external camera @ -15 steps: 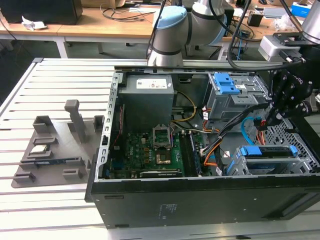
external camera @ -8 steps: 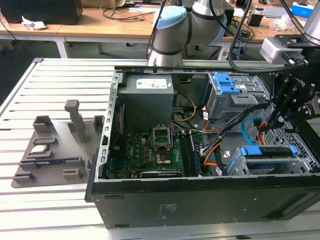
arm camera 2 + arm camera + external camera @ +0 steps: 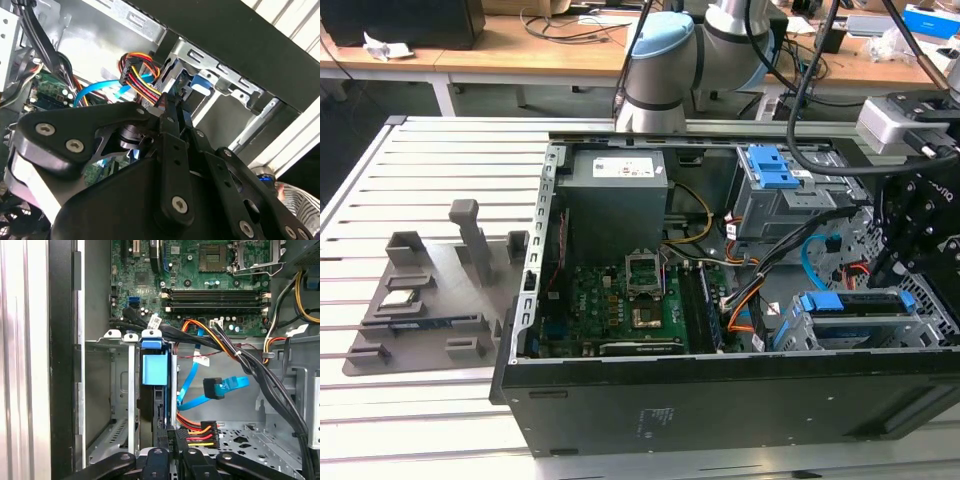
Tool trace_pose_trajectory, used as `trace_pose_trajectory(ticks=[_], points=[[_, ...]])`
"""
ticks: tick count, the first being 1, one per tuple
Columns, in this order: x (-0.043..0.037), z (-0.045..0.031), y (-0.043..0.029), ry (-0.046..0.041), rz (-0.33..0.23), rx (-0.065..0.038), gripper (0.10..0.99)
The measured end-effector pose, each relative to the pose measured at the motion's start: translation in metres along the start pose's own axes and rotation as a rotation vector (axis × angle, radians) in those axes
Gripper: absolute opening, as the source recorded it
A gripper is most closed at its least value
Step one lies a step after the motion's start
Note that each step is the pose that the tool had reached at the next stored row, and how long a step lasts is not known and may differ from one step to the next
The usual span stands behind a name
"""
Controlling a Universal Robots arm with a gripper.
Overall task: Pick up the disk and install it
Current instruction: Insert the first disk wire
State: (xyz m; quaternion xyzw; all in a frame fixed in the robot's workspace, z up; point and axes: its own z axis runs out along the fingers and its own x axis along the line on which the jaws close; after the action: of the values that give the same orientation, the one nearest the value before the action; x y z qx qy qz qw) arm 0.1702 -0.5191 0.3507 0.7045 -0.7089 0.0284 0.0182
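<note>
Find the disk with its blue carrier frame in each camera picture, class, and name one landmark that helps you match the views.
Exterior view: the disk sits in the drive cage at the case's front corner, on the exterior view's right, below the gripper.
First wrist view: its blue frame stands in the metal cage, beside the empty bay.
Second wrist view: blue frame inside the cage, beyond the gripper linkage.
Shared landmark: the light-blue data cable.

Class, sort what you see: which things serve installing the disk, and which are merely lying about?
Job: disk, drive cage, pincer.
Lying about: grey holder tray, motherboard, power supply, blue data cable.
</note>
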Motion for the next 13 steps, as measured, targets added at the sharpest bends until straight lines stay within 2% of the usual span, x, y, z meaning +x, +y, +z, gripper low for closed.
trace_pose_trajectory(ticks=[4, 6, 8, 13], points=[[0.0012, 0.0005, 0.0004, -0.0001, 0.0, 0.0, 0.169], [0.004, 0.0037, 0.0005, -0.0031, 0.001, 0.0, 0.169], [0.0041, 0.0058, 0.0006, -0.0026, 0.028, -0.002, 0.169], [0.0045, 0.008, -0.001, -0.0027, 0.04, -0.003, 0.169]])
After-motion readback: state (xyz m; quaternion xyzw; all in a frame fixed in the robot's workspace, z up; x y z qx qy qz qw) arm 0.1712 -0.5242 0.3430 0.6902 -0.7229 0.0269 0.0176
